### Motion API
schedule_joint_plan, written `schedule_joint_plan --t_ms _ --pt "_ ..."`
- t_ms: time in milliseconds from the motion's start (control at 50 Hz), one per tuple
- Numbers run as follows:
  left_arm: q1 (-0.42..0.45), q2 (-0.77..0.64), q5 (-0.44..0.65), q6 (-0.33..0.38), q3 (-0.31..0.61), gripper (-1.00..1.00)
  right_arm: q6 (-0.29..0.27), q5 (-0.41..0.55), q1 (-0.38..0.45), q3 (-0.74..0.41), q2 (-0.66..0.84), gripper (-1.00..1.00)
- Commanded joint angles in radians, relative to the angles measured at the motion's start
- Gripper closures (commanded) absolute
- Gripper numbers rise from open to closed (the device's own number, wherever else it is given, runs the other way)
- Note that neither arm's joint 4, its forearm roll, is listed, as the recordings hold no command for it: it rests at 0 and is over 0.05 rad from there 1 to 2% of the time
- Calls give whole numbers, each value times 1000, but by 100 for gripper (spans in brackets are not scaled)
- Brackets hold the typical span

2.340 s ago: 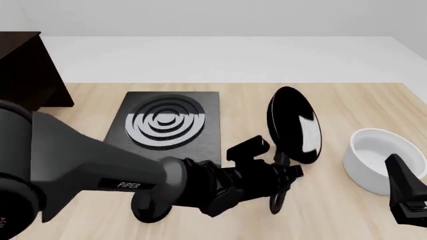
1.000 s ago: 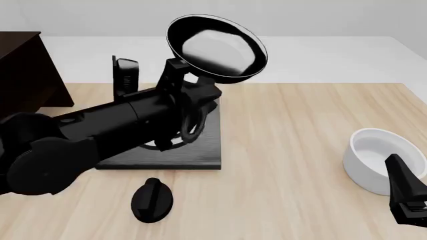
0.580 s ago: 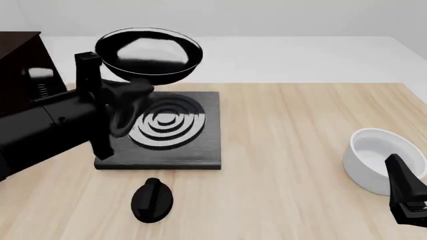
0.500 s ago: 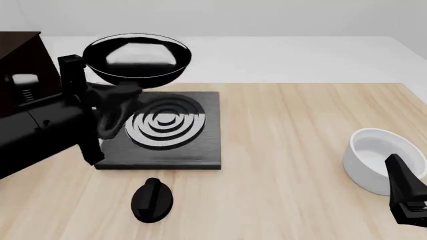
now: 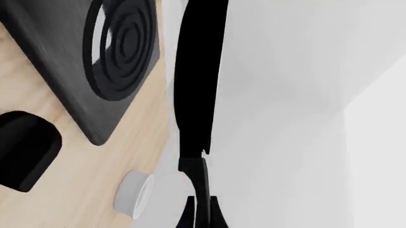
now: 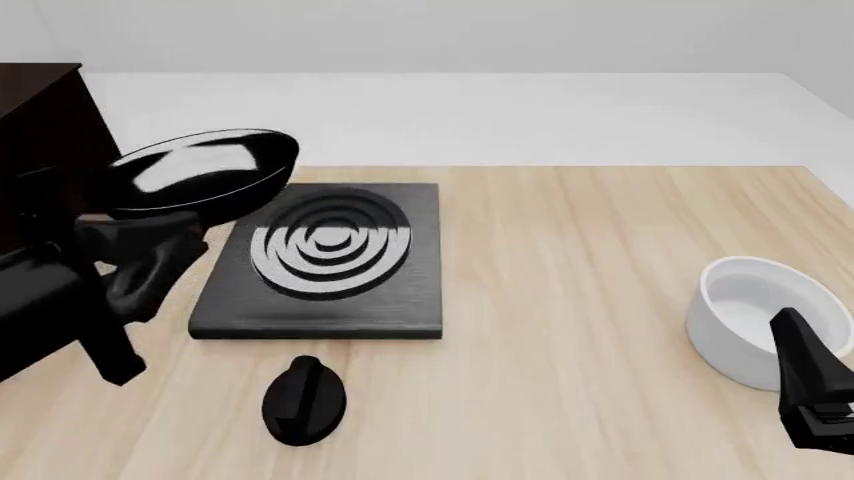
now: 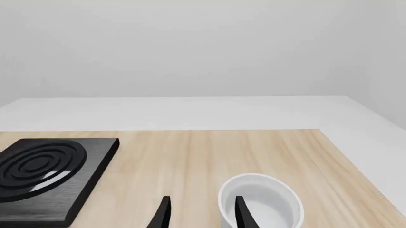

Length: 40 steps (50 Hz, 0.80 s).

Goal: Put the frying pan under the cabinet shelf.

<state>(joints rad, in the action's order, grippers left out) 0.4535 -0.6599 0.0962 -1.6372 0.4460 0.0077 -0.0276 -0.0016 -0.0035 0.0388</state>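
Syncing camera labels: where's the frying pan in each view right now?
Front view: frying pan held up at far left, by the cabinet shelf.
Left wrist view: frying pan edge-on, a dark vertical band at centre.
Right wrist view: not in it.
Shared landmark: stove plate.

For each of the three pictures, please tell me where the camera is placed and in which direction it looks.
Front view: fixed above the arms' side, facing forward over the wooden table; left gripper carries the glossy black frying pan.
Left wrist view: behind that gripper, along the pan's handle.
Right wrist view: over the white round bowl, fingertips showing.
All share the black ringed stove plate.
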Motion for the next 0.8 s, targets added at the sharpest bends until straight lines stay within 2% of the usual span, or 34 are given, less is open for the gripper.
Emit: schedule_joint_plan --t_ms 20,400,540,560,600,800 --pt "-50 62 11 -78 -47 100 0 0 0 0 0 -100" --pt "-148 31 -33 -144 -95 100 0 0 0 0 0 -100" --pt "-189 36 -59 -172 -140 100 0 0 0 0 0 -100" --pt "-173 23 -71 -190 -164 100 0 0 0 0 0 -100" --pt "-206 37 -66 -178 -144 100 0 0 0 0 0 -100" --pt "-249 52 -77 -203 -174 100 0 0 0 0 0 -100"
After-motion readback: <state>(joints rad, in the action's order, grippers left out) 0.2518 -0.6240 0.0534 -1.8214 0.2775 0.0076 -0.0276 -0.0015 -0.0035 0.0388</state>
